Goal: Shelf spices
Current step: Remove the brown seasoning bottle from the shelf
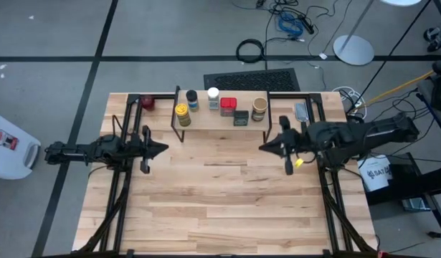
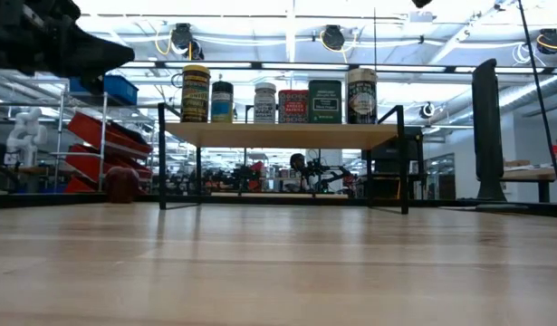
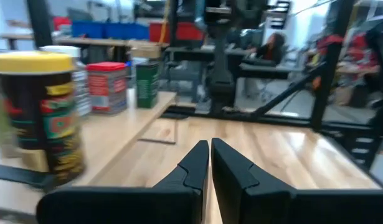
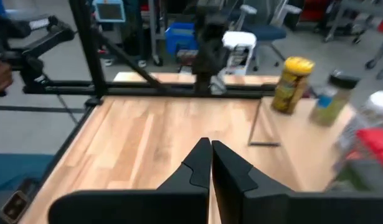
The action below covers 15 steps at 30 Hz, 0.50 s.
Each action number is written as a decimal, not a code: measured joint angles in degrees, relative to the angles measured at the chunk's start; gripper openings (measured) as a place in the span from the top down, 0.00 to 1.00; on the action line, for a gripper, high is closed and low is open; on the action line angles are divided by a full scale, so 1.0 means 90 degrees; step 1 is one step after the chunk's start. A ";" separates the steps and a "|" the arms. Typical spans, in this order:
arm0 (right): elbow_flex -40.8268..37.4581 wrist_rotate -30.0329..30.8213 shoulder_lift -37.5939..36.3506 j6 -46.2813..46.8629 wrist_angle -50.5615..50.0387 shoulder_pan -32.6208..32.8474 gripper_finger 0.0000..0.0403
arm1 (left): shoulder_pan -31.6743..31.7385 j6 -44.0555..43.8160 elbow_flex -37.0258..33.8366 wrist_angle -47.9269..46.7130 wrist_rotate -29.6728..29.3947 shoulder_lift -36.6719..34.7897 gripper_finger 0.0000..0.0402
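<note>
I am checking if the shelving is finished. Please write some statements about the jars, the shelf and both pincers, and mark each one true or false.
1. All six spice containers stand on the shelf. True.
2. The red square tin lies on the tabletop in front of the shelf. False: it stands on the shelf top, among the others.
3. The left pincer holds the yellow-topped jar. False: it is shut and empty, in front of the shelf.
4. The right pincer is shut and holds nothing. True.
5. A small dark-red round object sits on the table off the shelf. True.
</note>
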 joint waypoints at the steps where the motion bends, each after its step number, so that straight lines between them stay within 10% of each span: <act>1: -0.0074 -0.0002 0.0017 0.0078 0.0094 0.0072 1.00 | 0.0000 0.0041 0.0153 -0.0117 -0.0038 0.0090 0.93; 15: -0.0870 0.0072 0.0101 0.0536 0.1021 0.0717 1.00 | 0.0000 0.0418 0.3629 -0.0965 -0.0075 0.2607 0.93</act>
